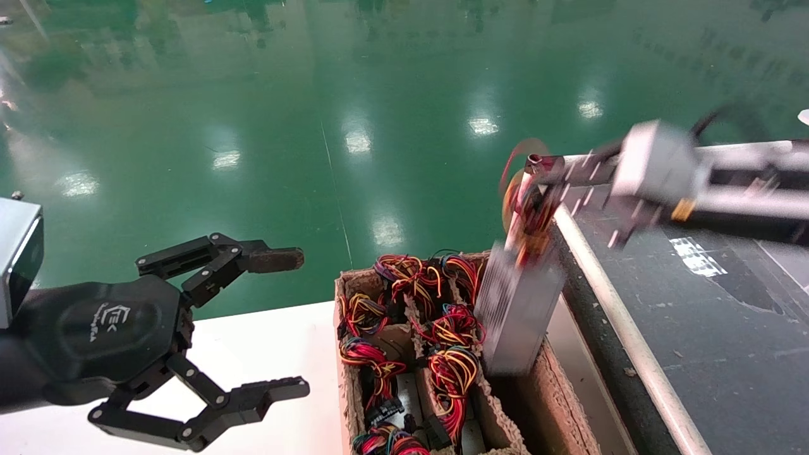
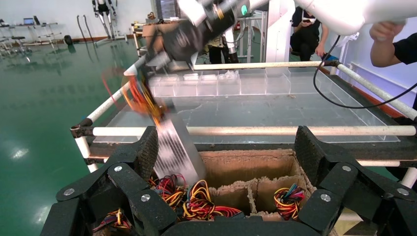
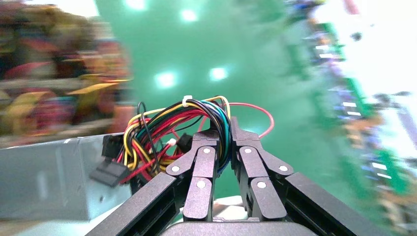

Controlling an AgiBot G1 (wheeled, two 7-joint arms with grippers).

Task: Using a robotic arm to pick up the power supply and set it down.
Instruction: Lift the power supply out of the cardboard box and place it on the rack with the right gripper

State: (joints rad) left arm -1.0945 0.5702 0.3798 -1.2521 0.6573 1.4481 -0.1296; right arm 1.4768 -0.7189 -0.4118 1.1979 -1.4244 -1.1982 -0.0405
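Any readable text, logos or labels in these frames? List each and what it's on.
White logo on the left gripper body: a mark with small letters beside it, too small to read.
White patterned sticker on the dark belt: blurred, no text legible.
Power supply, hanging by its wires from the right gripper: no label visible.
Nothing else is readable.

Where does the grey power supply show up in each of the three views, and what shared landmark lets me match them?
Head view: power supply hangs right of centre over the cardboard box, beside the table rail.
Left wrist view: it hangs left of centre, above the box.
Right wrist view: its grey case fills the lower left corner.
Shared landmark: its coloured wire bundle, clamped by the right gripper.
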